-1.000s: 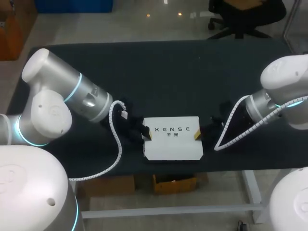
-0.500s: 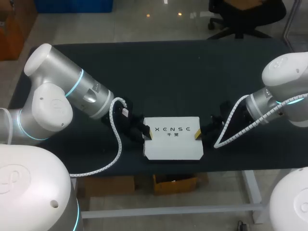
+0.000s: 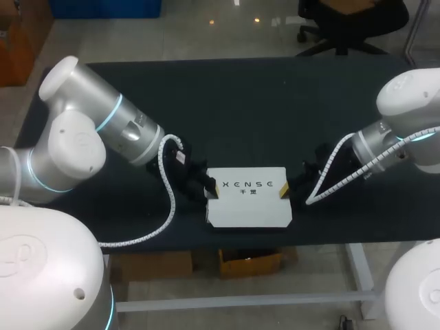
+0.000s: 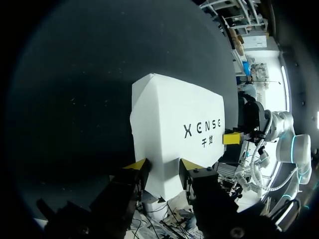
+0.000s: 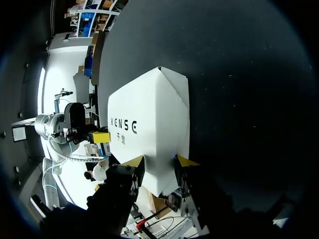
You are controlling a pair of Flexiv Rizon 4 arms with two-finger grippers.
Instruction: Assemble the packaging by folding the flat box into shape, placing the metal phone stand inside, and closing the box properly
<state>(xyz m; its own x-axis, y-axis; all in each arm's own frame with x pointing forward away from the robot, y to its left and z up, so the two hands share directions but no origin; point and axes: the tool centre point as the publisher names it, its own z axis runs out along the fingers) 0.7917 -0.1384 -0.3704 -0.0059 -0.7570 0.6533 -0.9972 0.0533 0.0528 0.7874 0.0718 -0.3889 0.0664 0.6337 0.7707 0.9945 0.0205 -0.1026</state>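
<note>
White box [image 3: 247,199] is found at the near edge of the table [image 3: 275,103], about midway along it, lid side up and all flaps down. It is not displaced against the earlier frames.

Left arm [image 3: 103,130] is noted swung slightly farther and inward since a second ago. Right arm [image 3: 405,117] is shifted a little. Both wrists are kept at the box ends.

Left gripper [image 4: 164,167] is set partly open across the left end, both tips apparently pressed on it. Right gripper [image 5: 159,162] is set likewise on the right end.

The phone stand is not seen. Closing is judged nearly done, with only posture adjusted around a held box.
</note>
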